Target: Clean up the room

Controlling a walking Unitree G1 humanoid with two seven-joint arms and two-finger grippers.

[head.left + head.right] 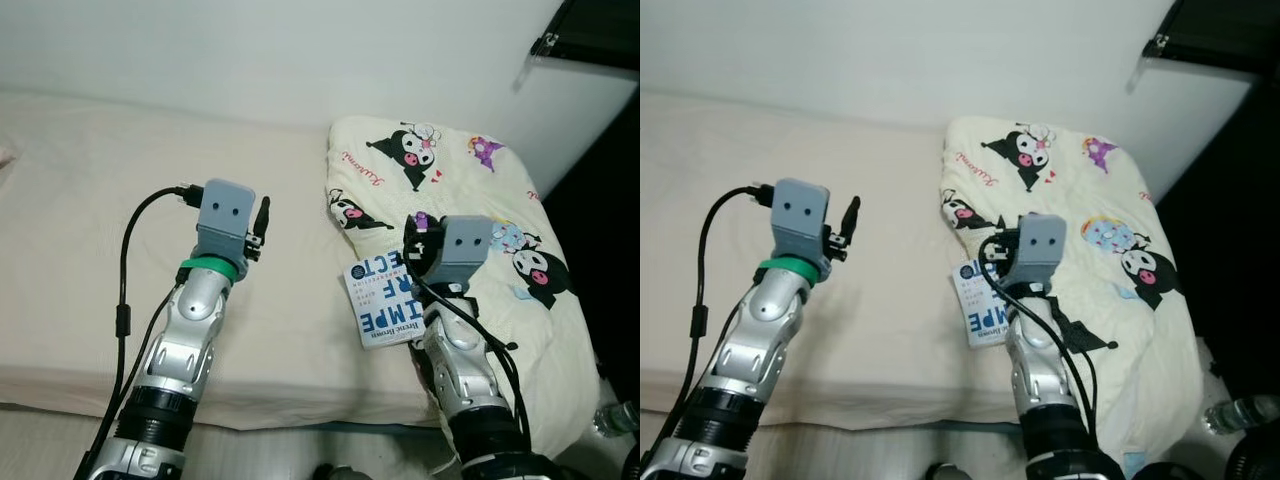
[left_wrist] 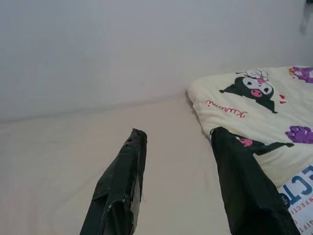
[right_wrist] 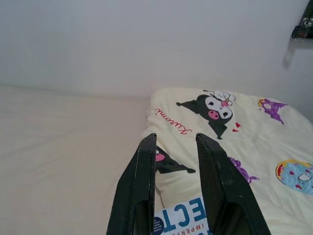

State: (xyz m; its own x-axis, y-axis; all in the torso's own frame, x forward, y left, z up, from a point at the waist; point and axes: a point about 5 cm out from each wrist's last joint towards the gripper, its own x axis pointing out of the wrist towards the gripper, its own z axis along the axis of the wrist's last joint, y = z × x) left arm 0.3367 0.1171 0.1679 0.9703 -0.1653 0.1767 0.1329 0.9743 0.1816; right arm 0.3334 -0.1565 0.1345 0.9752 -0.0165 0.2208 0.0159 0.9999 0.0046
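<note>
— What do your head views give you that the wrists don't?

— Both arms raised over the bed (image 1: 80, 200), and a plastic bottle (image 1: 1238, 412) on the floor at far right. You see the book (image 1: 378, 300), a flat white paperback with blue lettering, lying on the pillow's (image 1: 480, 190) near left edge.

— And the claws?

— Your left gripper (image 2: 176, 142) hovers above the smooth beige sheet, fingers well apart. Your right gripper (image 3: 175, 142) hangs over the book, fingers slightly apart, gripping nothing. The soft cream pillow carries cartoon prints.
</note>
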